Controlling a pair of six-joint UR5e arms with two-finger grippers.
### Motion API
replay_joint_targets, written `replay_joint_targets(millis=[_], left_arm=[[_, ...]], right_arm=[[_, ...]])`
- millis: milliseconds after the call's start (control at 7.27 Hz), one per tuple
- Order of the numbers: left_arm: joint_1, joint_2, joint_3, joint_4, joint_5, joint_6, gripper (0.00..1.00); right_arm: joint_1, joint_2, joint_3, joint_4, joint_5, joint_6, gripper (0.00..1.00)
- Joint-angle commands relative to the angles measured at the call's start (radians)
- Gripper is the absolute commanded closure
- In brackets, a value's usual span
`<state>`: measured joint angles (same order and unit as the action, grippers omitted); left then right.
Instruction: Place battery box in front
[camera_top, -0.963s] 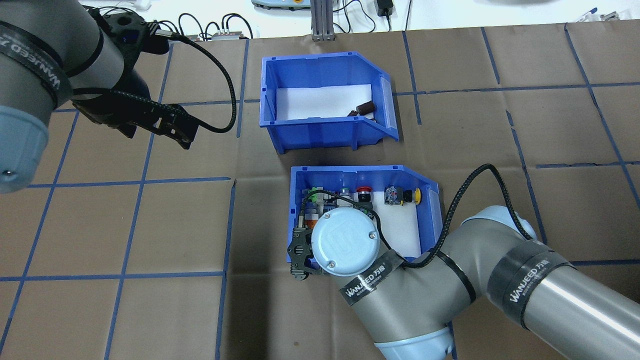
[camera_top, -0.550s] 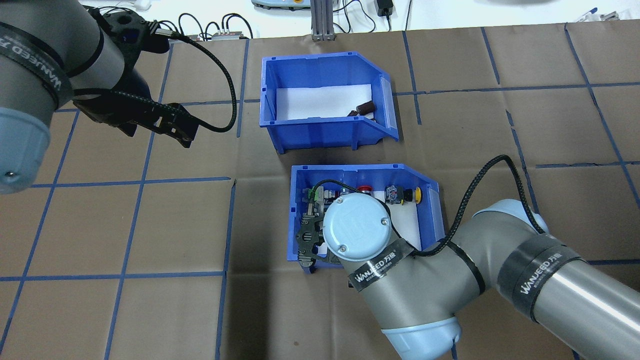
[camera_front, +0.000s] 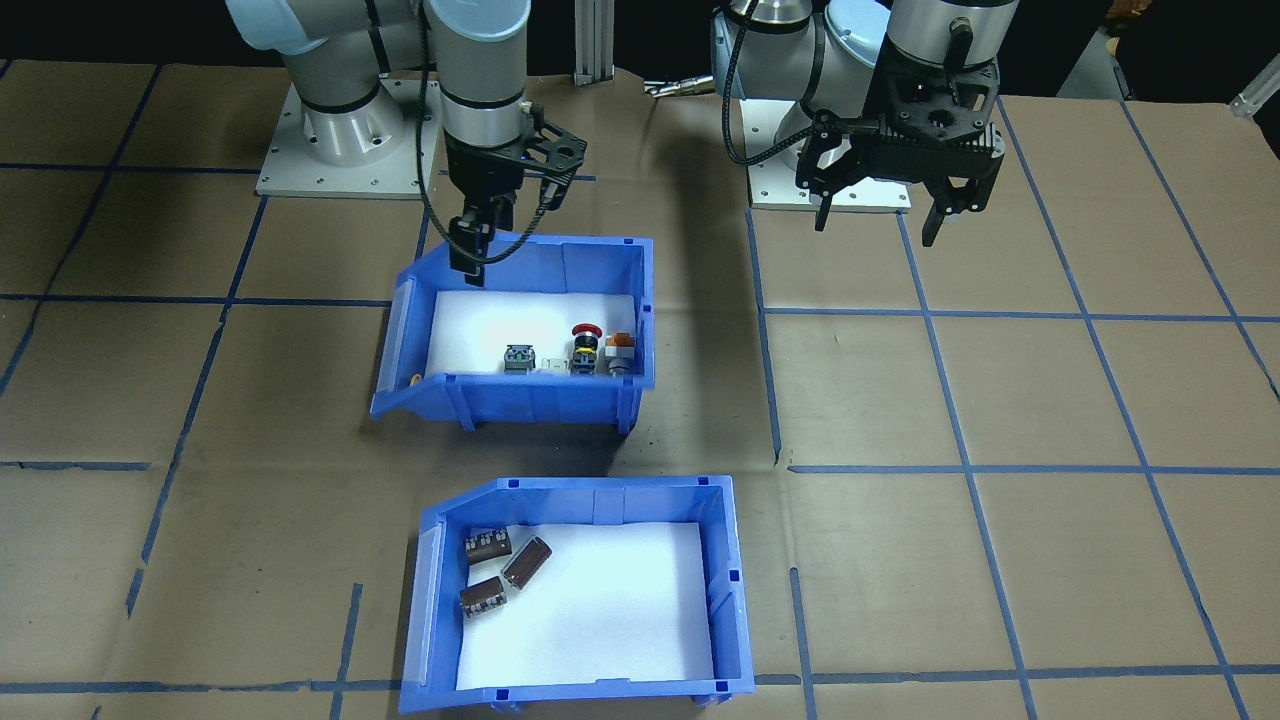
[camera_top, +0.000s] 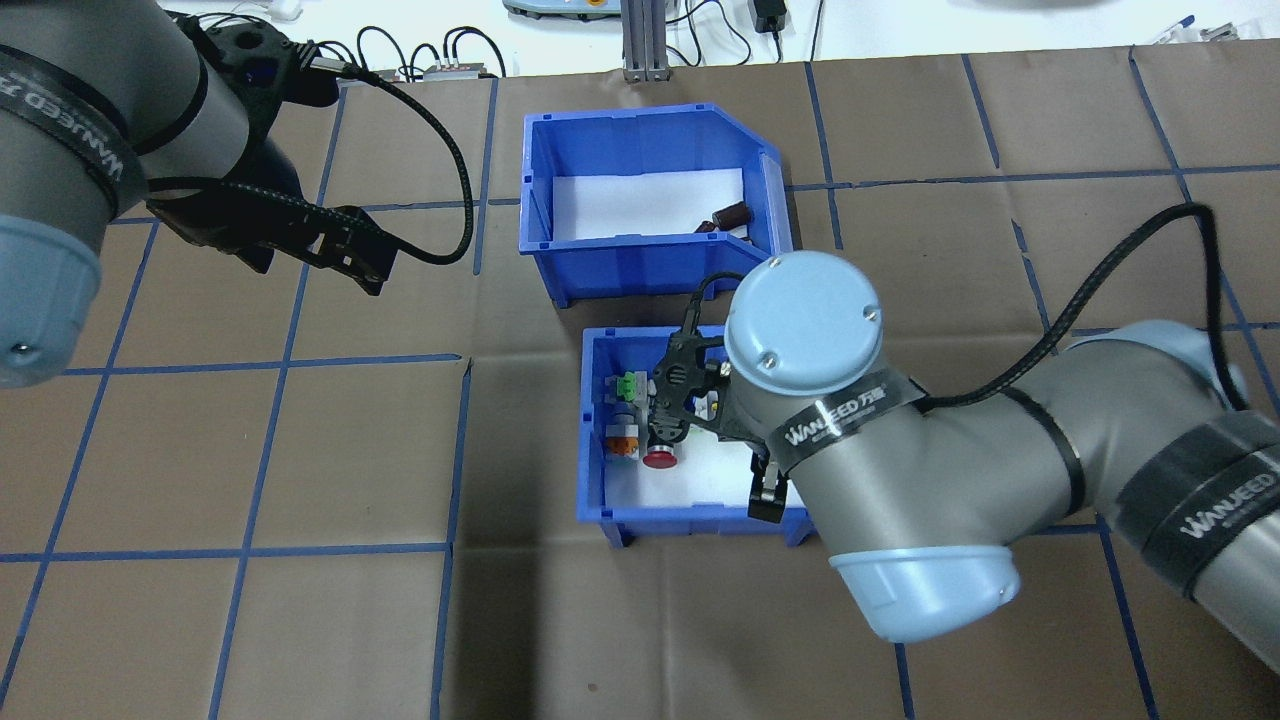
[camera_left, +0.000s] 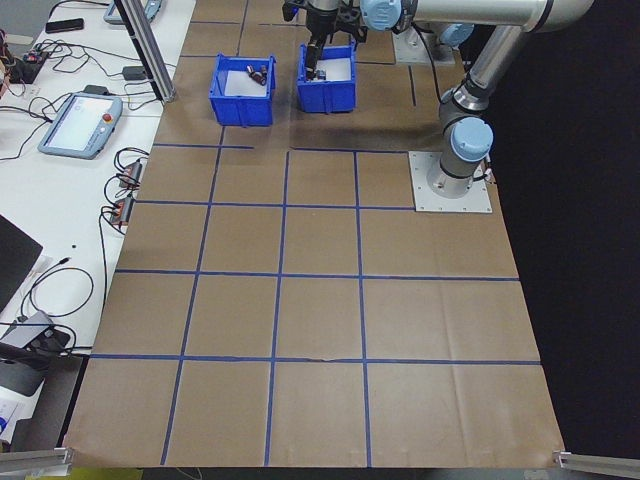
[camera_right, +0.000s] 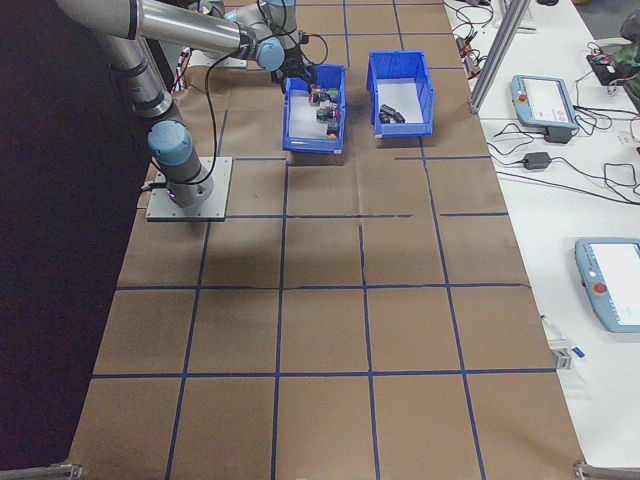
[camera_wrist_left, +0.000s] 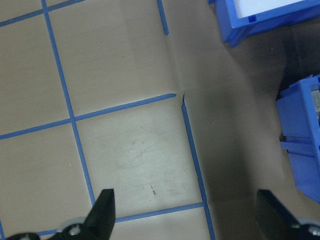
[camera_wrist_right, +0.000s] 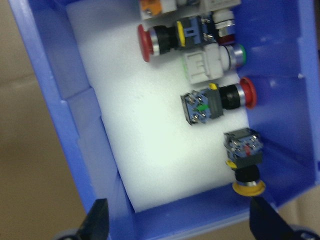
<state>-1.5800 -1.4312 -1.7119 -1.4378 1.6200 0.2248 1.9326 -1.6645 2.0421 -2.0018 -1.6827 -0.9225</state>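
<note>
The battery box (camera_front: 575, 590) sits at the lower centre of the front-facing view, resting flat on the brown paper table cover (camera_front: 1000, 560). Its sloped lip faces the left of that frame. Three dark-brown cylinders (camera_front: 500, 570) lie on the white foam floor near the lip.

The switch bin (camera_front: 520, 330) stands just above it in the same view, apart from it by a narrow strip of bare paper. Open paper surrounds both bins on the left and right sides.

The right gripper (camera_top: 715, 450) hangs over the switch bin, its fingers spread wide and grasping nothing. In the right wrist view, both finger tips frame the bin's near wall.

The left gripper (camera_front: 878, 215) hovers at the upper right of the front-facing view, well apart from both bins, fingers released over bare paper.
</note>
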Motion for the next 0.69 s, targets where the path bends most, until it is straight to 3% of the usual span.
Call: replay_joint_targets(millis=[0, 275, 550], left_arm=[[-0.001, 0.0, 0.0, 0.0, 0.0, -0.001, 0.01], [-0.001, 0.0, -0.005, 0.004, 0.0, -0.001, 0.01], [0.0, 0.0, -0.005, 0.005, 0.0, -0.001, 0.01]], right_arm=[[-0.102, -0.012, -0.118, 0.182, 0.006, 0.002, 0.0], [-0.22, -0.012, -0.178, 0.215, 0.03, 0.004, 0.0], [-0.372, -0.014, -0.224, 0.233, 0.049, 0.151, 0.0]])
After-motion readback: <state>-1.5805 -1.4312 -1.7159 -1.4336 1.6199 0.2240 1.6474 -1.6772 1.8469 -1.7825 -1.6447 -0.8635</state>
